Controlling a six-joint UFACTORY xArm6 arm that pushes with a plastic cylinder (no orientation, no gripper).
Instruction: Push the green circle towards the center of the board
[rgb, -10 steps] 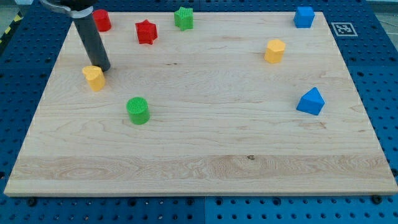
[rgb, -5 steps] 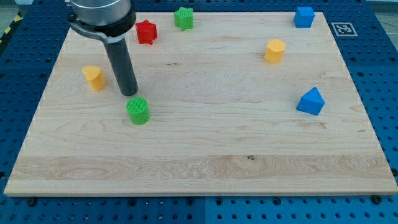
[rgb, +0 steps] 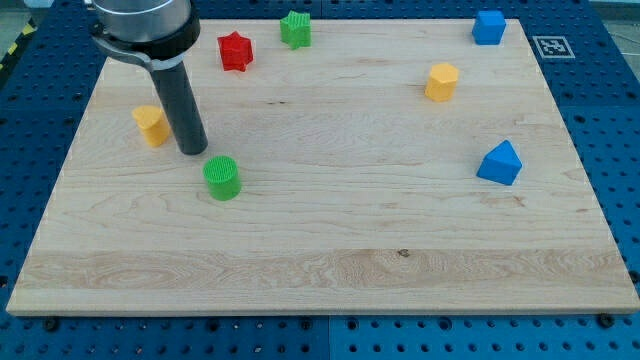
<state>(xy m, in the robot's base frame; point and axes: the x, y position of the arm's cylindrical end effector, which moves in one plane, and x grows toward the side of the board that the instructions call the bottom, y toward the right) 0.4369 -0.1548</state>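
Your green circle (rgb: 222, 177) stands upright on the wooden board (rgb: 330, 270), left of the middle and a little toward the view's bottom, with clear wood all round it. It looks like a small ribbed plastic cylinder: light, stiff and in no way fragile, so judge that it will slide readily on the smooth wood at a gentle push. Being round, it may roll off the rod and slip aside if you meet it off-centre. There is nothing to grasp with, since you have a bare rod and no jaws to spread or close; take it by contact on its left flank, low against the side wall, on the line that runs through its middle toward the board's centre at the view's right. My tip (rgb: 192, 152) rests on the board just above and left of the green circle, near it but apart, with a strip of wood showing between. The yellow block (rgb: 151, 125) sits just left of the rod. Further off, near the view's top edge, stand a red star (rgb: 235, 50) and a green star (rgb: 295, 28). Well away on the right are a second yellow block (rgb: 441, 81), a blue triangular block (rgb: 500, 162) and a blue cube (rgb: 488, 26).
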